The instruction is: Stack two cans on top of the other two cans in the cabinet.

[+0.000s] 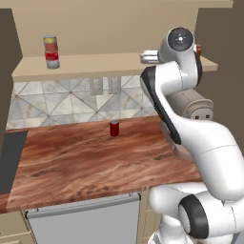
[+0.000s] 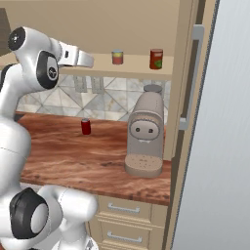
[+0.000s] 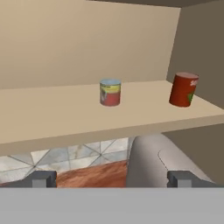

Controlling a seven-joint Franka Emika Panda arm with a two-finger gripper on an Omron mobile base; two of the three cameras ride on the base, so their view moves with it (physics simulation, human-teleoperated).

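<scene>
Hand [image 3: 112,179] empty, fingers spread | level, facing cabinet [image 3: 65,118] shelf

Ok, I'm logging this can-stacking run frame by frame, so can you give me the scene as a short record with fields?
cabinet: open-fronted cabinet, tan shelf
stacked pair: yellow-red can on a red can with a white band, left on shelf
small yellow-over-red can: alone on shelf, upright
orange-red can: alone on shelf, to its right, apart from it
crimson can: on wooden counter
coffee machine: on counter, below shelf
gripper: open, empty, in front of the shelf
</scene>
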